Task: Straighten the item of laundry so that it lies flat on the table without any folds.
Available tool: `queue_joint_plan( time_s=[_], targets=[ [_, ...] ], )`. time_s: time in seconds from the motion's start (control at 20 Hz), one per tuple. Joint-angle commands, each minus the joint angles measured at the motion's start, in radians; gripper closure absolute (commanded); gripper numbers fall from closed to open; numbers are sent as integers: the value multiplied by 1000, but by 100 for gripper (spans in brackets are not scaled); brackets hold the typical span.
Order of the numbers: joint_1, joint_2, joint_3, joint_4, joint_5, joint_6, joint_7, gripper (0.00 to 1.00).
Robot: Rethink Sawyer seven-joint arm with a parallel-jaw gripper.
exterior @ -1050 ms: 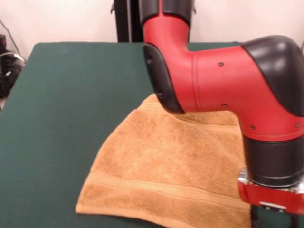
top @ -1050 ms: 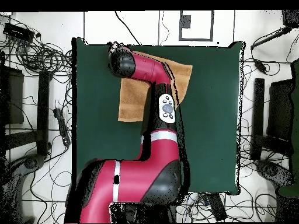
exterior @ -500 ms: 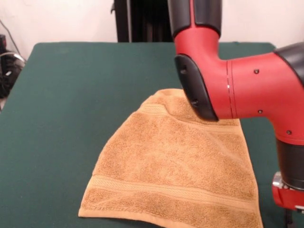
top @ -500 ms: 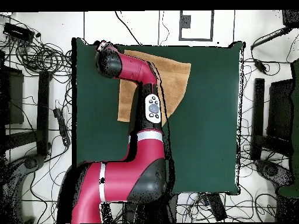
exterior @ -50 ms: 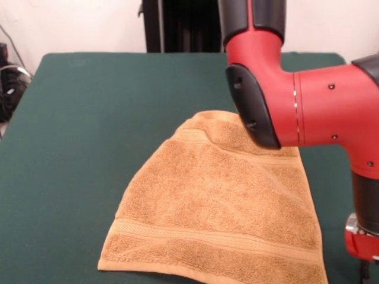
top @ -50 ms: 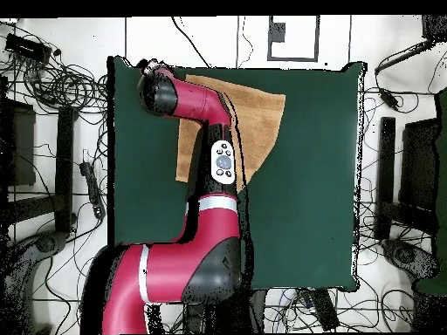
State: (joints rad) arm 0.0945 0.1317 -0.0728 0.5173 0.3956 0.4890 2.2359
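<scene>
The golden-orange item of laundry point(exterior @ -50 ms: 219, 207) lies on the dark green table point(exterior @ -50 ms: 89, 118), wide at the near hem and narrowing to a rumpled, creased far end. From above, the item of laundry point(top @ -50 ms: 262, 118) has one slanted edge, and my arm crosses its left part. My red arm's elbow hangs over the towel's far right corner. My gripper point(exterior @ -50 ms: 362, 273) shows only as a dark sliver under the red wrist at the bottom right edge, just off the towel's near right corner. In the overhead view the arm's black end covers it near the table point(top @ -50 ms: 306, 218) edge.
My red and black arm point(top @ -50 ms: 205, 174) spans the table's left half from the base to the far left corner. Cables and dark equipment point(top @ -50 ms: 52, 87) surround the table on the floor. A black stand point(exterior @ -50 ms: 177, 26) rises behind the table.
The arm has swung right in the front view, off the towel's far end and right side, uncovering them. The towel has stayed almost in place.
</scene>
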Motion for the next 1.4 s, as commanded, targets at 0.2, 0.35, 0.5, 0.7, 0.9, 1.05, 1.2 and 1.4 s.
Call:
queue_joint_plan(
  time_s=[0.2, 0.35, 0.5, 0.7, 0.9, 1.05, 1.2, 1.4],
  targets=[
    [56, -304, -45, 535, 31, 160, 318, 0],
    [69, -368, -52, 639, 61, 141, 363, 0],
    [60, -368, -39, 669, 65, 116, 339, 0],
    [51, -325, -25, 668, 71, 45, 334, 0],
    [47, -278, -17, 684, 78, -24, 349, 0],
    [66, -249, -54, 707, 96, -14, 407, 0],
    [61, -224, -45, 733, 121, -41, 429, 0],
    [67, -221, -83, 739, 108, -28, 429, 0]
  ],
)
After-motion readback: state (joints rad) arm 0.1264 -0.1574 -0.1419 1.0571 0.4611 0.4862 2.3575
